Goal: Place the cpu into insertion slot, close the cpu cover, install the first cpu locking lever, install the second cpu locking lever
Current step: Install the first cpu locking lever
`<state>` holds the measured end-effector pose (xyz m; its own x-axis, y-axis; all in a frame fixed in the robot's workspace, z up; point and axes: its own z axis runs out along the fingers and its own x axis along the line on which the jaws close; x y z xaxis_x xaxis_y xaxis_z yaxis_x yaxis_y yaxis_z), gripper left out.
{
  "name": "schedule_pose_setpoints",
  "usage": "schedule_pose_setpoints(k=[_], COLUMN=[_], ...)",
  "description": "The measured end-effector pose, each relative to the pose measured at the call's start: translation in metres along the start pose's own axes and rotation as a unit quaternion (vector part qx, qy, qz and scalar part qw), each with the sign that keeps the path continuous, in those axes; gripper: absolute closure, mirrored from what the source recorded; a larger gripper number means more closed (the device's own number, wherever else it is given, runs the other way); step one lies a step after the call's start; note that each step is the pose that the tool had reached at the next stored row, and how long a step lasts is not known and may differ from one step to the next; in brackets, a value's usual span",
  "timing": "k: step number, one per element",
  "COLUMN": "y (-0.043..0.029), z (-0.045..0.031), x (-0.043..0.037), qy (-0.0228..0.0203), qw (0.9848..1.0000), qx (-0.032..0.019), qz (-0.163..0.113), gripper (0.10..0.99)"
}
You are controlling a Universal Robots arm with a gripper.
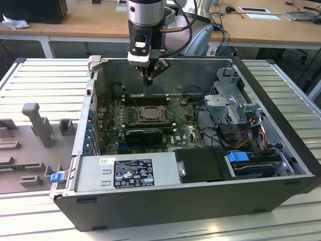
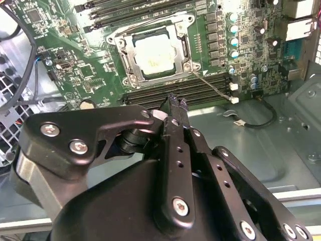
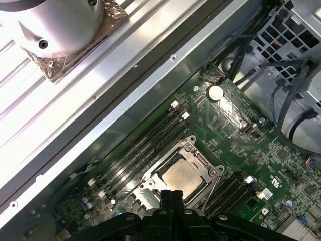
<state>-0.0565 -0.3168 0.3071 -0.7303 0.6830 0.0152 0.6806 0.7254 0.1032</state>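
1. While the arm's black two-finger gripper (image 1: 149,81) is hanging over the open dark grey metal computer case (image 1: 200,201), its fingers are sitting pressed together with nothing between them. So it's carrying nothing right now.
2. The small flat square cpu (image 2: 155,52), pale silvery-beige, is lying flat inside the square, dark-rimmed, metal-edged insertion slot (image 2: 192,66). That part looks done to me.
3. The thin square silver metal cpu cover (image 2: 129,56) is lying down over the insertion slot, and its big window is framing the chip. That's why only the middle of the cpu is showing in both wrist views (image 3: 180,176).
4. One thin wire lever is sticking out from the corner of the insertion slot, over the memory slots. I honestly can't tell whether the other one is hooked under its catch.
5. In the exterior view the gripper is hovering well above the insertion slot, not touching it. In the second wrist view the tips (image 2: 176,103) are lining up over the long black memory slots (image 2: 210,90) just beside the insertion slot.
6. My guess on the pinched fingers: they're making one narrow tip, better for nudging a thin lever than for grabbing anything. Staying high is also keeping it off the green motherboard (image 2: 80,75) around the insertion slot.
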Motion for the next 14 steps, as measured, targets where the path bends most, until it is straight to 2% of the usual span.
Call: schedule_pose_setpoints(k=[3,6,9,13,14], y=[0.0000,0.0000,-0.0001,-0.0029,-0.0034], z=[0.0000,0.0002,0.0003,0.0006,0.0007], x=[-0.0001,0.0000,0.0000,-0.0023,-0.0027], qy=[0.0017,0.0055,0.0088,0.0116,0.0139], qw=[0.9998,0.9985,0.9962,0.9934,0.9906], qx=[0.0005,0.0010,0.0016,0.0019,0.0023], qz=[-0.018,-0.054,-0.087,-0.114,-0.136], gripper=[0.980,0.980,0.980,0.980,0.980])
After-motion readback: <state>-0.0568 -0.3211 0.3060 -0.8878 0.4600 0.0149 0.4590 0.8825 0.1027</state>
